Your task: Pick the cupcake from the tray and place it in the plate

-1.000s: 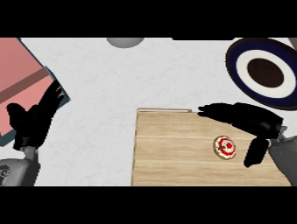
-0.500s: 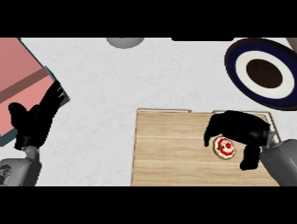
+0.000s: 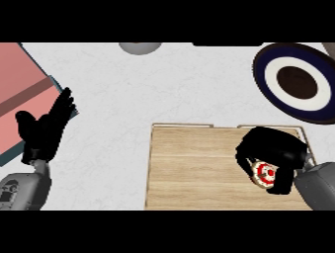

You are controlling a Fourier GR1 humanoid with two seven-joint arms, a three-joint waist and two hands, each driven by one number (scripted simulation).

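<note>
I see R hand [image 3: 275, 150] curled over cupcake [image 3: 266, 173] on tray [image 3: 191, 168], near tray's right side. Plate [image 3: 301, 81] sits beyond tray's far right corner. L hand [image 3: 46, 131] rests left of tray, fingers straight.

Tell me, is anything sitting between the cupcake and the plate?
Nothing visible. The right hand curls around the cupcake on the tray; only bare tray and counter lie toward the plate.

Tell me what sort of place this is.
Likely a kitchen counter: a pale marbled counter carries a wooden tray with a cupcake under the right hand, and a blue and white plate stands beyond it.
</note>
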